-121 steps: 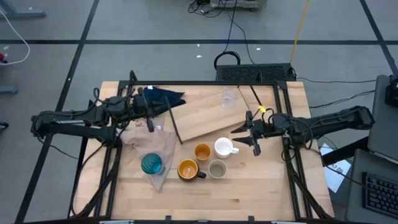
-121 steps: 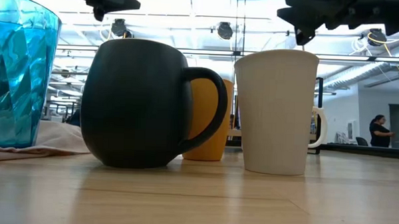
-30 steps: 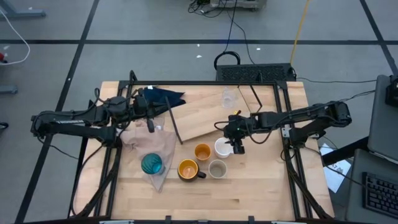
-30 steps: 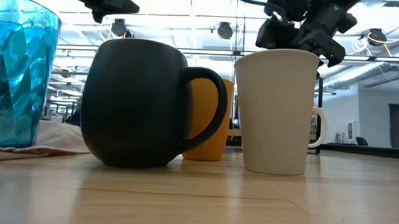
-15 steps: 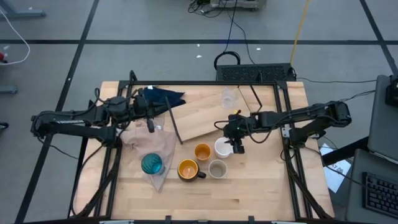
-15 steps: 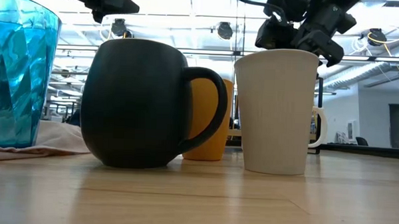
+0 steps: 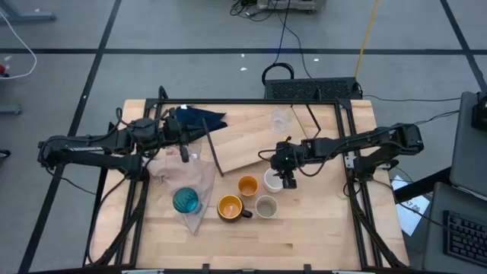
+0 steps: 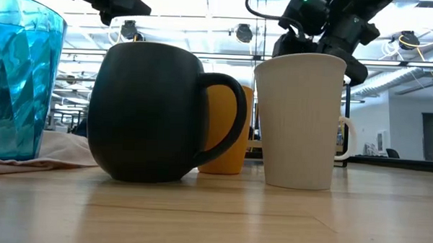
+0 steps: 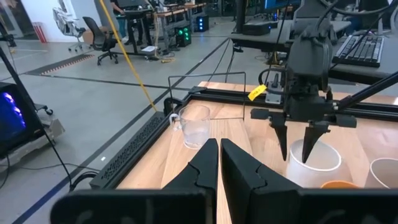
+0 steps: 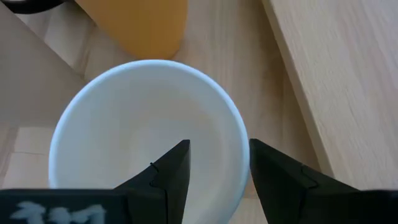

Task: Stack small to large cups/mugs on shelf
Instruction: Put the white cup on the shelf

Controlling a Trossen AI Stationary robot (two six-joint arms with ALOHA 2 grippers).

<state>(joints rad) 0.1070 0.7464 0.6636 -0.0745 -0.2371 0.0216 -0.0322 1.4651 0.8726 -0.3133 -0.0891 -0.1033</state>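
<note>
Hovering over the round white ceramic handled mug (image 7: 272,181) just right of table centre, the right gripper (image 7: 286,180) has its fingers apart astride the twelve o'clock rim, so closing and lifting toward the flat light-wood shelf board (image 7: 262,141) at twelve o'clock looks next, while the left gripper (image 7: 183,154), pressed together, waits at nine o'clock.

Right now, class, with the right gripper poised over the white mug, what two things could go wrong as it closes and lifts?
1. The right gripper straddles the white mug rim, one finger inside, one outside. Such a thin rim grip may let the mug tilt or slip when lifted.
2. The small orange cup and the grey-beige cup stand close beside the mug; a swinging mug could knock them.
</note>
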